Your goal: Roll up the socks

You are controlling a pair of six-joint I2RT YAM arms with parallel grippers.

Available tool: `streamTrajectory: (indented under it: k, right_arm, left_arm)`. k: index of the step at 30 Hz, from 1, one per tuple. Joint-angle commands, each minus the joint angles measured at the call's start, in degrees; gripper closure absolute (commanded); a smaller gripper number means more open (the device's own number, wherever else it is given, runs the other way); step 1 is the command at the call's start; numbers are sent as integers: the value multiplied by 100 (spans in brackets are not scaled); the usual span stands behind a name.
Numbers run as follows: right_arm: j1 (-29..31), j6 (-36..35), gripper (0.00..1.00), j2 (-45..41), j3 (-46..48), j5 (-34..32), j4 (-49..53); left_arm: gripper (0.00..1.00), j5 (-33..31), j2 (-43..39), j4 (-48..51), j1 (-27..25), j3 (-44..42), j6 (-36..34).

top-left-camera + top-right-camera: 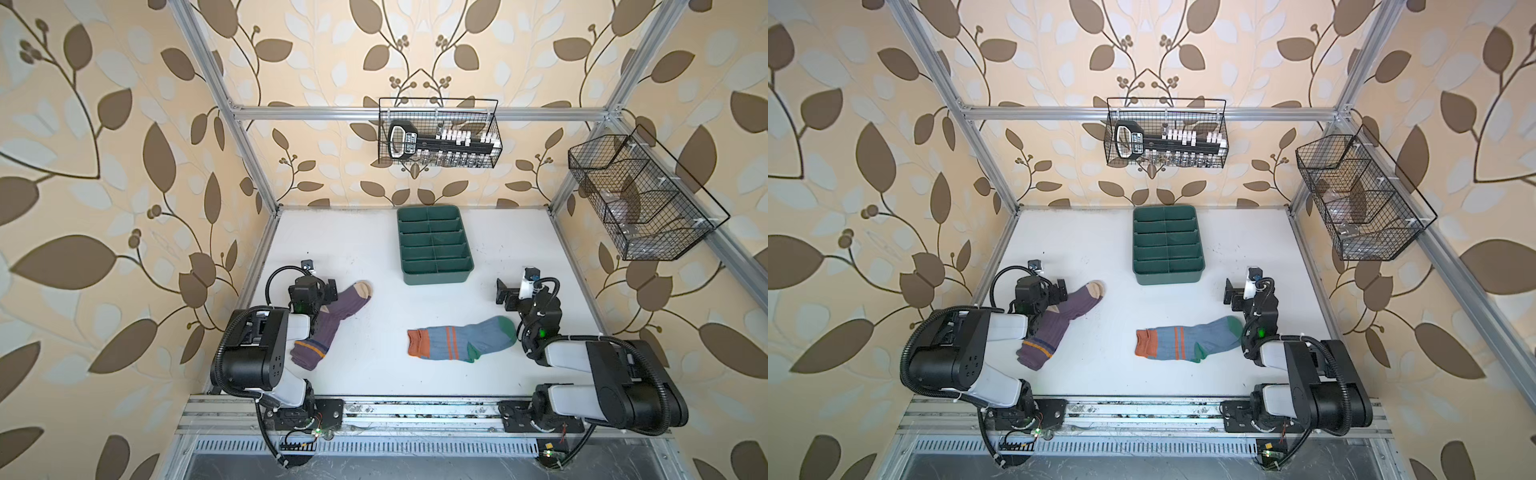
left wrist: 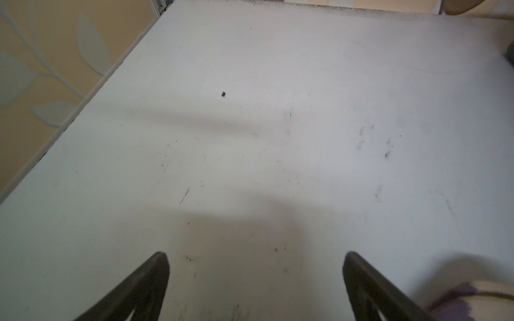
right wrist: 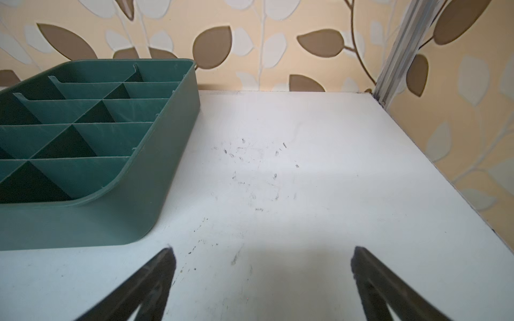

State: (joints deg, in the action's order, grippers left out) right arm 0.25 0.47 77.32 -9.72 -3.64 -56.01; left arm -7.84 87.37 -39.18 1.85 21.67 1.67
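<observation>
Two socks lie flat on the white table, seen in both top views. The purple sock [image 1: 334, 316] [image 1: 1061, 318] with a beige toe lies at the left, partly under my left arm. My left gripper [image 1: 312, 283] [image 1: 1043, 286] hovers open beside the toe end, holding nothing. In the left wrist view the left gripper [image 2: 256, 258] frames bare table, with the purple sock's toe [image 2: 459, 303] just outside one finger. The light blue sock [image 1: 465, 338] [image 1: 1192, 338] with a green toe and orange cuff lies centre right. My right gripper [image 1: 517, 291] [image 1: 1244, 293] [image 3: 261, 253] stands open and empty beyond its toe.
A green divided tray [image 1: 436, 276] [image 1: 1167, 276] [image 3: 125, 216] sits at the back centre of the table. Two black wire baskets [image 1: 438, 133] [image 1: 640, 195] hang on the frame above the back and right edges. Aluminium frame posts border the table.
</observation>
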Motion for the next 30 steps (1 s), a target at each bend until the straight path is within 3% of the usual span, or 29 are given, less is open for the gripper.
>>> streamTrajectory:
  k: [1, 30]
  right_arm:
    - [14, 16, 0, -28, -99, -22, -103]
    - [87, -23, 0, -48, -70, -151, -137]
  left_arm:
    - [1, 69, -157, -169, -17, 130, 61]
    - [1, 57, -169, -197, -9, 112, 68]
